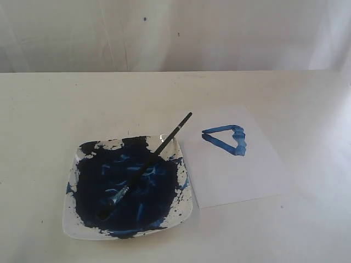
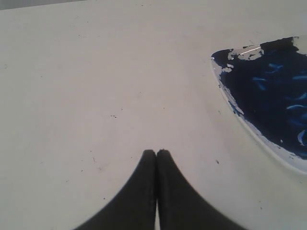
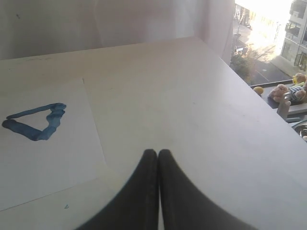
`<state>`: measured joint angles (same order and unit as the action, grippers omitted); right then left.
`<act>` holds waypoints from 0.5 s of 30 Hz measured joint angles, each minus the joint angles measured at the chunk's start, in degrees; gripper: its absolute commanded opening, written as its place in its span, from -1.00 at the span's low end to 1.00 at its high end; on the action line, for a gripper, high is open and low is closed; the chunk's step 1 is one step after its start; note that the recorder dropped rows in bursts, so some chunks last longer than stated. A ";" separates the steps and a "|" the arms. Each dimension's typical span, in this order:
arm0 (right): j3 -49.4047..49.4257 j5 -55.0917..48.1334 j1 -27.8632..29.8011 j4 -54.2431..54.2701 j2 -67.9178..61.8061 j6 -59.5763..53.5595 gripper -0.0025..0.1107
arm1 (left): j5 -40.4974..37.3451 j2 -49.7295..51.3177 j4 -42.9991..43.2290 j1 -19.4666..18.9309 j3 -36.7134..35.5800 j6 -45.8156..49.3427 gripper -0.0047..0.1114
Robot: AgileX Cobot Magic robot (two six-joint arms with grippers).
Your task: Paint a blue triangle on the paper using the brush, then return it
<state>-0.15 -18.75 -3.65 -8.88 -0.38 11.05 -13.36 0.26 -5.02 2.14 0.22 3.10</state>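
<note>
Pictured on a cream worktop (image 1: 55, 109): the brush (image 1: 149, 163) lying in a square white dish (image 1: 74, 227). Bristle end down in the dark blue paint smeared across the dish, black handle slanting out over the far right rim, its end close to a far corner of the paper (image 1: 236, 181).

Just to the right of the dish, flat on the worktop, the white sheet with the blue triangle (image 1: 239, 142) in its far half. A small outline in thick, uneven strokes, centre unpainted.

No hand on the brush. Left hand (image 2: 156, 152) with fingers pressed together, holding nothing, over bare worktop with a paint-splashed corner of the dish nearby. Right hand (image 3: 158, 152) likewise pressed together and holding nothing, over the worktop just beside the edge of the paper, the triangle in its view.
</note>
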 measured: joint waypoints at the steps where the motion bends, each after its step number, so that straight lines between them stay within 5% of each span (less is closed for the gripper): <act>1: 0.00 0.00 0.00 0.00 0.00 0.00 -0.96 | 0.00 0.00 0.00 0.00 0.00 0.00 -0.92; 15: 0.00 0.00 -2.02 0.00 0.00 0.00 -0.96 | 0.00 0.00 0.00 0.00 0.00 0.00 -0.92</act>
<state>-0.15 -18.75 -5.67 -8.88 -0.38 11.05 -13.36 0.26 -5.02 2.14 0.22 3.10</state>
